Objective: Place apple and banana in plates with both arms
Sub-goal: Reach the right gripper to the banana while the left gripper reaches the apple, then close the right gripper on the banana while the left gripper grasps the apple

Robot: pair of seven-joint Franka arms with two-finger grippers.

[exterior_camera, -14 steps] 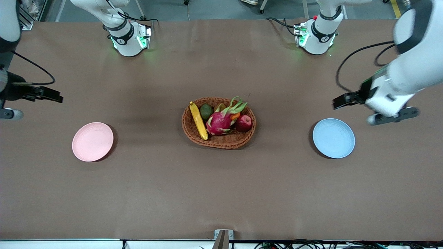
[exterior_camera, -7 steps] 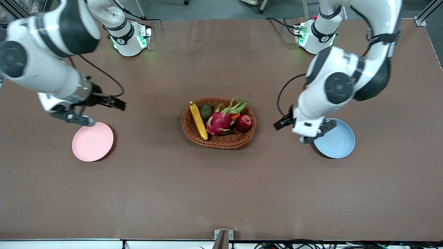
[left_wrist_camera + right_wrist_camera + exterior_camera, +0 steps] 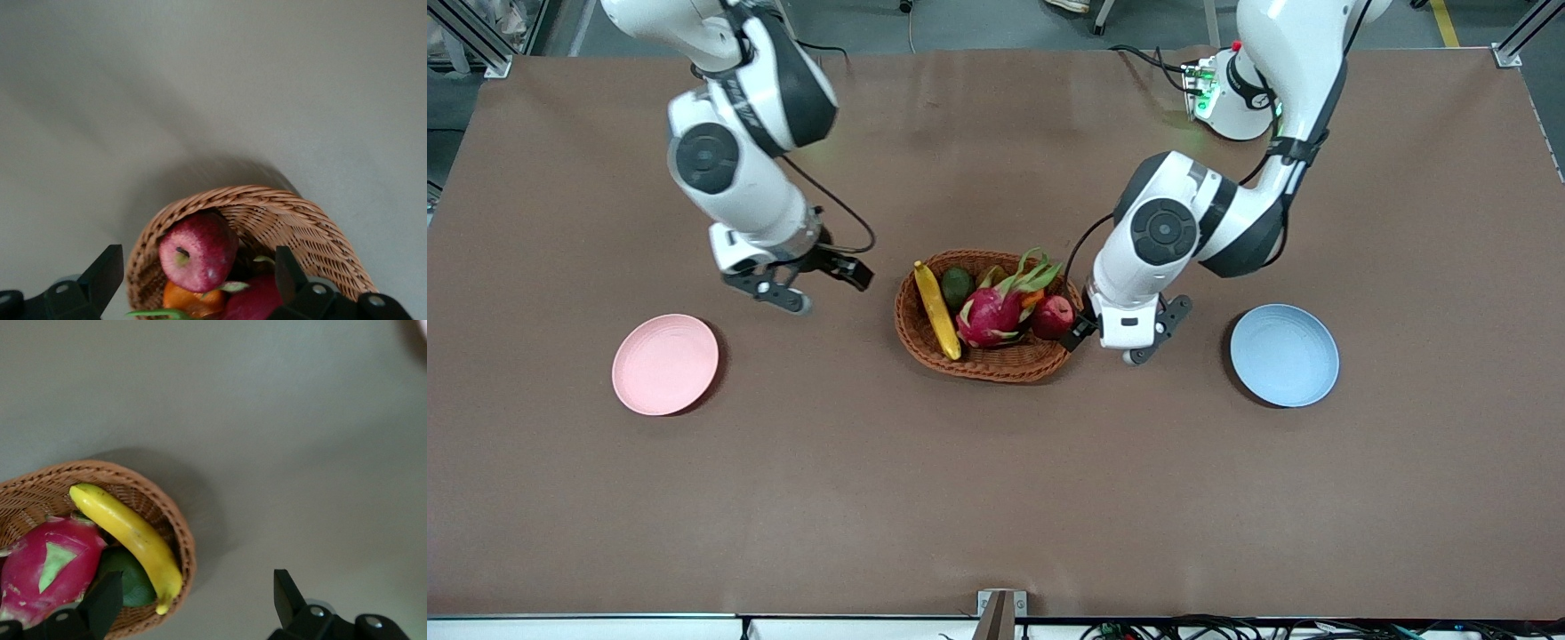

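The dark red apple (image 3: 1054,316) and the yellow banana (image 3: 936,309) lie in a brown wicker basket (image 3: 996,366) at mid-table. The banana is at the end toward the right arm, the apple at the end toward the left arm. My left gripper (image 3: 1079,333) is open over the basket's rim beside the apple; in the left wrist view the apple (image 3: 198,250) sits between its open fingers (image 3: 100,277). My right gripper (image 3: 852,269) is open over the table beside the basket's banana end; the right wrist view shows the banana (image 3: 130,533). The pink plate (image 3: 664,364) and the blue plate (image 3: 1284,355) are empty.
The basket also holds a magenta dragon fruit (image 3: 993,313), a green avocado (image 3: 957,286) and an orange fruit (image 3: 190,300). The pink plate lies toward the right arm's end of the table, the blue plate toward the left arm's end.
Both arms have swung in from the table's ends toward the basket. The left gripper has reached the basket's apple end; the right gripper is near the banana end. The fruit has not moved.
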